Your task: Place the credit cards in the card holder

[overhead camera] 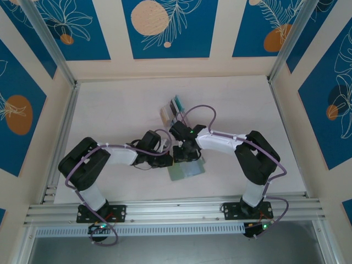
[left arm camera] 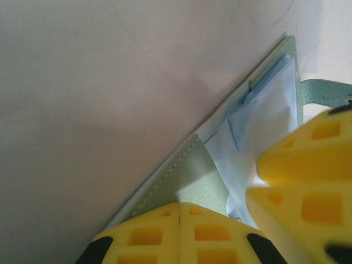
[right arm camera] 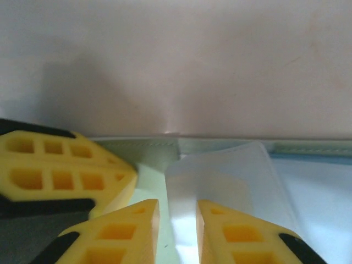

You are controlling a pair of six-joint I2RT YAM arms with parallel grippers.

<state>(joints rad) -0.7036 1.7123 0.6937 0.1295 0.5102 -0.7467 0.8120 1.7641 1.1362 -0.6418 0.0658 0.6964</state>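
Note:
The card holder (overhead camera: 188, 170) lies open on the table between the two arms, sage green with pale blue pockets. My left gripper (overhead camera: 168, 156) is shut, and its pads (left arm camera: 165, 231) meet on the holder's green cover (left arm camera: 192, 181) with nothing between them. My right gripper (right arm camera: 179, 214) stands slightly open over the holder (right arm camera: 143, 151). A pale blue-white pocket flap (right arm camera: 220, 176) rises in the gap and touches one finger. In the top view the right gripper (overhead camera: 186, 154) sits on the holder's far edge. The credit cards (overhead camera: 177, 103), teal and cream, stand in a rack behind it.
The clear slotted rack (overhead camera: 168, 113) stands just beyond the right wrist. The two grippers are almost touching: the right fingers (left arm camera: 308, 165) crowd the left wrist view. Aluminium rails (overhead camera: 170, 209) run along the near edge, and patterned walls close the other sides.

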